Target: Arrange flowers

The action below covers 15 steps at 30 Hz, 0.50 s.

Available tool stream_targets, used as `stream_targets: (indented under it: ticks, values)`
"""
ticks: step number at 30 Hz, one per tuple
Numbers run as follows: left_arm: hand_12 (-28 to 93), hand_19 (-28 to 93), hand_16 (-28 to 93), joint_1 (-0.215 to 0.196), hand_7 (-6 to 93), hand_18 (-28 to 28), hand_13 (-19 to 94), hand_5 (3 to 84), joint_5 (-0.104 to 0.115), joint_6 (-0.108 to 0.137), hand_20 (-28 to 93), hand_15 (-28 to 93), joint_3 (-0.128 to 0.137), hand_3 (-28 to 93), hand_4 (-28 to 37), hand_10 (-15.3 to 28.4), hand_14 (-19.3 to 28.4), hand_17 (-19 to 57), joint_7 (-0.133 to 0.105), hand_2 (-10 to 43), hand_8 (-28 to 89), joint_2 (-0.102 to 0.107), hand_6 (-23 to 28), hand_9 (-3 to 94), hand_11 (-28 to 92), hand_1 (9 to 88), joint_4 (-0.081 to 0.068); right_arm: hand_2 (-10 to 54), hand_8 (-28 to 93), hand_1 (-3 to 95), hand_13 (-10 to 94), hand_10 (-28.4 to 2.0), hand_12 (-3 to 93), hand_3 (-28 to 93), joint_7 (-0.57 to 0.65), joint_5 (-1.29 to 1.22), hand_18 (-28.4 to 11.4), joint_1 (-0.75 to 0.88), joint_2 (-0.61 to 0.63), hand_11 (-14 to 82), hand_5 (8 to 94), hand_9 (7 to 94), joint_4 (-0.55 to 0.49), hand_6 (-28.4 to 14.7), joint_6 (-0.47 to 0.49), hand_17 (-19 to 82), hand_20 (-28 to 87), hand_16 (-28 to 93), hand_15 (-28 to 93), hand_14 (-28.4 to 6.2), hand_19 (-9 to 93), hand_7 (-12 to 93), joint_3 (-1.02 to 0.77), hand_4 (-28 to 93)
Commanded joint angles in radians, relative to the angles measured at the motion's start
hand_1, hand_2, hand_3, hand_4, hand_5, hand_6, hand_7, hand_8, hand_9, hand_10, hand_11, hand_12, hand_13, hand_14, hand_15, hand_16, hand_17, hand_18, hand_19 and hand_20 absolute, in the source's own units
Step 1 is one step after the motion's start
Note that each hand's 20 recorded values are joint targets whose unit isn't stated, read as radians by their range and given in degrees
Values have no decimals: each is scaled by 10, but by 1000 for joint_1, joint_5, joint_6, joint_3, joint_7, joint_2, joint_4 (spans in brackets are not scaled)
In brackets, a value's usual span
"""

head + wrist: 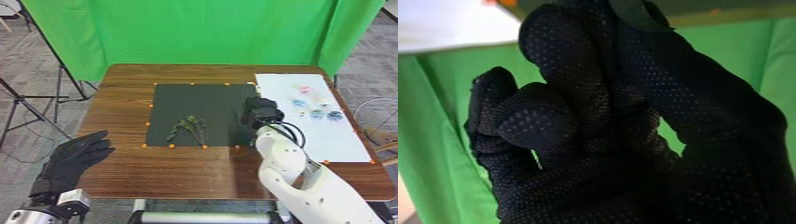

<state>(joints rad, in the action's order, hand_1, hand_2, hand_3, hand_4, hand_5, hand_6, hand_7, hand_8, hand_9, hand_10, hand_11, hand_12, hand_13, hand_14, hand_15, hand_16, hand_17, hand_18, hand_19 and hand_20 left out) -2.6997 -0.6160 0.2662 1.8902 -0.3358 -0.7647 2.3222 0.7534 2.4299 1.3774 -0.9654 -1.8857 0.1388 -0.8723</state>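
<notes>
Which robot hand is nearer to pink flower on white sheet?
Right. The right robot hand is left of the pink flower; the left robot hand is much farther left, beyond the black mat.

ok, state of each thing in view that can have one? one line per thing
left hand: open, left of the mat
right hand: curled, seemingly pinching a dark green piece
green sprigs: lying on the mat
pink flower: lying on the sheet
blue flowers: lying on the sheet
dark mat: flat
white sheet: flat
green cloth: hanging
</notes>
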Motion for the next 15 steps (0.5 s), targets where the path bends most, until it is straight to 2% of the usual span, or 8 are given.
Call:
stream_targets:
  ticks: [1, 2, 4, 7, 8, 11, 13, 15]
  values:
    - [93, 580, -120, -2, 124, 223, 284, 446, -13, -23, 152, 563, 8, 804, -144, 223, 284, -96, 23, 78, -79, -24, 141, 388, 337, 265, 5, -85, 282, 521, 742, -148, 345, 794, 7, 3, -284, 47, -28, 392, 845, 846, 9, -39, 29, 333, 256, 286, 769, -118, 912, 250, 41, -251]
    - [94, 580, -120, -1, 123, 222, 285, 446, -13, -24, 152, 563, 8, 802, -144, 224, 284, -95, 20, 79, -79, -24, 142, 388, 336, 266, 4, -85, 282, 520, 741, -148, 344, 794, 8, -1, -284, 48, -31, 393, 845, 846, 14, -39, 40, 333, 257, 286, 769, -118, 912, 250, 39, -250]
    - [94, 580, -120, 9, 123, 223, 285, 446, -18, -29, 151, 562, 5, 801, -142, 224, 284, -95, 30, 79, -78, -27, 142, 387, 335, 268, 1, -86, 281, 518, 742, -148, 344, 796, 20, -18, -284, 58, -26, 393, 845, 846, 11, -40, 43, 333, 257, 286, 769, -119, 911, 249, 37, -248]
    - [94, 580, -120, 0, 123, 223, 285, 445, -20, -28, 151, 562, 13, 801, -140, 224, 284, -95, 30, 79, -78, -34, 142, 387, 335, 267, 4, -85, 279, 517, 742, -148, 341, 796, 9, -13, -284, 69, -30, 394, 846, 846, 7, -41, 50, 332, 258, 285, 769, -119, 910, 248, 36, -245]
    - [94, 581, -120, -4, 122, 223, 285, 445, -14, -21, 151, 562, 11, 801, -140, 224, 284, -96, 24, 79, -78, -28, 142, 386, 335, 267, 4, -85, 278, 517, 742, -148, 339, 795, 6, -14, -284, 71, -28, 394, 847, 846, 3, -42, 50, 332, 258, 284, 769, -119, 909, 247, 40, -244]
    - [94, 581, -120, -2, 122, 223, 285, 445, -19, -28, 151, 561, 10, 801, -139, 224, 284, -95, 32, 79, -77, -30, 143, 386, 335, 266, 5, -87, 277, 514, 743, -146, 338, 798, 0, -11, -284, 71, -31, 396, 847, 847, -3, -41, 56, 332, 257, 283, 769, -120, 908, 248, 54, -239]
    - [94, 580, -120, -1, 121, 224, 285, 444, -12, -21, 150, 561, 7, 802, -138, 225, 284, -96, 25, 79, -77, -20, 142, 386, 334, 266, 4, -88, 277, 513, 743, -145, 338, 797, 2, -6, -284, 74, -35, 398, 846, 847, -11, -41, 63, 331, 257, 282, 769, -120, 908, 250, 61, -236]
    - [94, 581, -120, 3, 122, 224, 285, 443, -16, -24, 150, 561, 8, 801, -138, 225, 284, -96, 25, 79, -77, -21, 143, 386, 334, 266, 4, -88, 274, 513, 743, -146, 337, 794, 2, -17, -284, 76, -33, 398, 847, 847, -23, -41, 63, 330, 257, 282, 769, -120, 907, 249, 65, -234]
